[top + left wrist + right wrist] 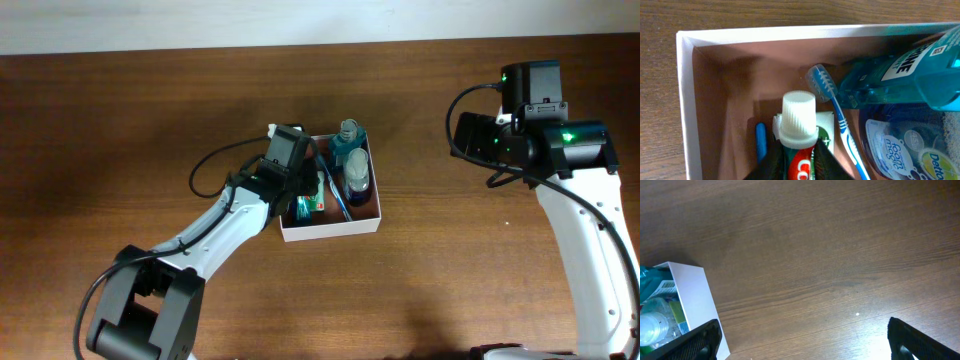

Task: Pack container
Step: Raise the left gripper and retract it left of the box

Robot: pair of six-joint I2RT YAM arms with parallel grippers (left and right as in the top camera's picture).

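At the centre of the table (150, 120) in the overhead view sits the container (330, 229); my left gripper (798, 156) is inside its 9 o'clock side, clamped on a toothpaste tube (800, 169) whose long axis runs 6 to 12 o'clock in the left wrist view, cap (798, 119) toward 12. My right gripper (802, 336) stands wide apart and holds nothing. The container lies well off at its 9 o'clock, so I judge the left arm nearer for setting the tube down.
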